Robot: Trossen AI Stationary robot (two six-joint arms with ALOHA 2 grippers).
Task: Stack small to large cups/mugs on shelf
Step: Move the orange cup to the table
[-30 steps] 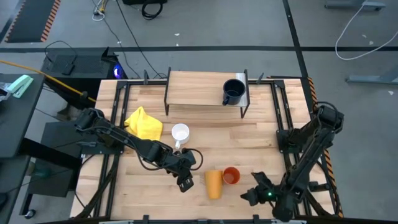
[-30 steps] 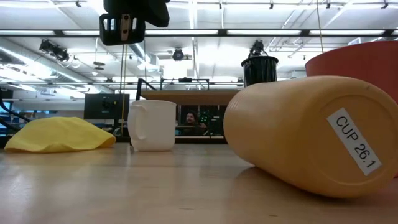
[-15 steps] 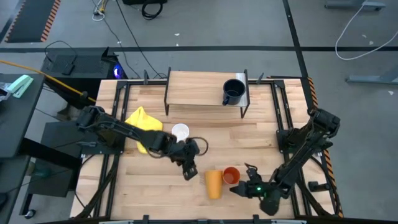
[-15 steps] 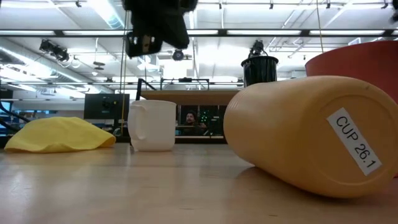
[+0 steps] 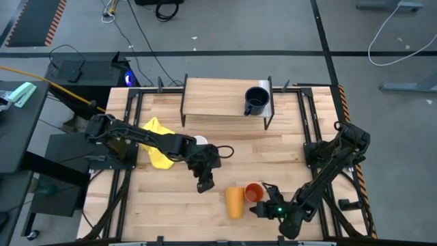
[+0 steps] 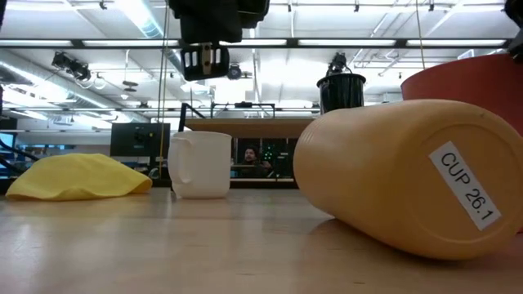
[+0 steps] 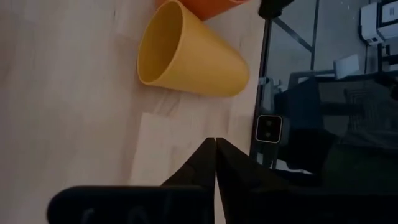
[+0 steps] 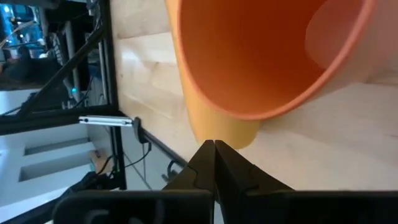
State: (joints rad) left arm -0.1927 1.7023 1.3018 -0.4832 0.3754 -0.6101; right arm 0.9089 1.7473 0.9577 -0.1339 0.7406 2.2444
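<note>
The navy mug [image 5: 256, 100] stands on the light-wood shelf [image 5: 215, 97], near its ribbed right end. The white mug [image 6: 200, 163] stands upright on the table, mostly hidden under my left arm in the high view. A yellow-orange cup [image 5: 234, 201] lies on its side near the table's near edge. The orange-red cup [image 5: 253, 192] is right beside it. My left gripper [image 5: 203, 183] hovers shut between the white mug and the yellow-orange cup [image 7: 186, 56]. My right gripper [image 5: 258, 205] is shut, close to the orange-red cup's [image 8: 261, 56] near side. My right gripper's shut fingertips [image 8: 214, 149] point at the orange-red cup's rim [image 8: 205, 109] from the table's near right. I cannot tell whether they touch it.
A crumpled yellow cloth [image 5: 157, 133] lies on the table's left part, beside the white mug. The shelf stands at the far edge on black legs. Bare wood stretches across the middle and right of the table [image 5: 287, 147].
My left gripper has moved from beside the yellow-orange cup toward the table's far edge, and its arm has swung over the white mug. My right gripper has moved toward the table's left and far side, closing in on the orange-red cup. No cup has moved.
</note>
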